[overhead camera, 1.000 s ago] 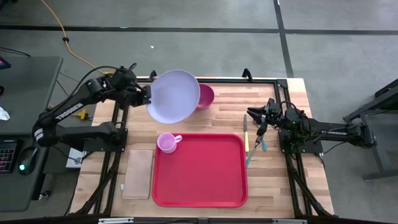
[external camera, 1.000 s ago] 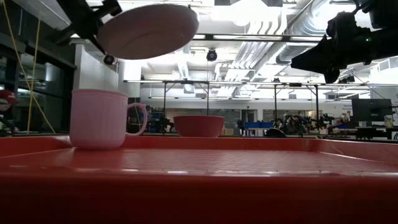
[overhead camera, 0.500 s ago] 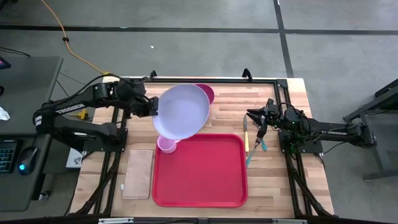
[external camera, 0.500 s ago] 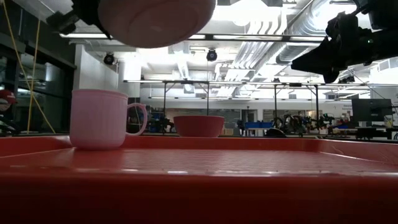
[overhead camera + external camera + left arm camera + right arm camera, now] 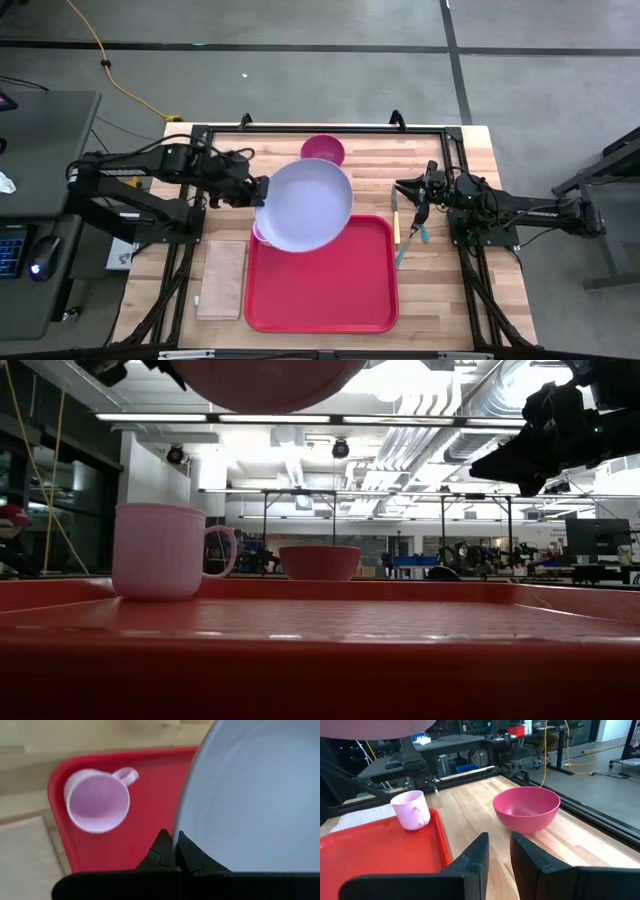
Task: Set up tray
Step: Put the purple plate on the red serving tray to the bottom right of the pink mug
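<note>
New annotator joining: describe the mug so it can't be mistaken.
Find the red tray on the wooden table. In its far left corner stands the mug, upright. It is pale pink with a handle, unlike the darker pink bowl off the tray.

A magenta bowl sits on the wooden table near its far edge. A tan napkin lies flat on the table's left part. A knife and teal-handled utensil lie at right.

Red tray, lavender plate, pale pink mug, magenta bowl, tan napkin.
</note>
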You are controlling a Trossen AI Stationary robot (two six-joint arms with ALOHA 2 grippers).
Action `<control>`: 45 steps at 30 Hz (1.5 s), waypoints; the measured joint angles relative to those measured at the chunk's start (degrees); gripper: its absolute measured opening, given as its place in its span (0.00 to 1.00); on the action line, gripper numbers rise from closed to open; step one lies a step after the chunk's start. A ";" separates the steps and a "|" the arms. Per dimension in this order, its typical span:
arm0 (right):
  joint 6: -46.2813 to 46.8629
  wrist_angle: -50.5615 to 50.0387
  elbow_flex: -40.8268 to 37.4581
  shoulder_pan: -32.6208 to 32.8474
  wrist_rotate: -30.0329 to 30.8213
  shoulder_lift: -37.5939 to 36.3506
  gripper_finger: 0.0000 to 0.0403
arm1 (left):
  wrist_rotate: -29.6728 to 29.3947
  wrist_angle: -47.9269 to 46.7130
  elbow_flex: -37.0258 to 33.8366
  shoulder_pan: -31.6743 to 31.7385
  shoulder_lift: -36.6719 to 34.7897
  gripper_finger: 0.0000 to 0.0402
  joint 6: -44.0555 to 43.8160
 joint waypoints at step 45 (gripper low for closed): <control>-1.10 -0.01 0.00 -0.02 10.05 -0.02 0.14 | -3.27 3.33 2.85 -16.56 18.89 0.03 -12.91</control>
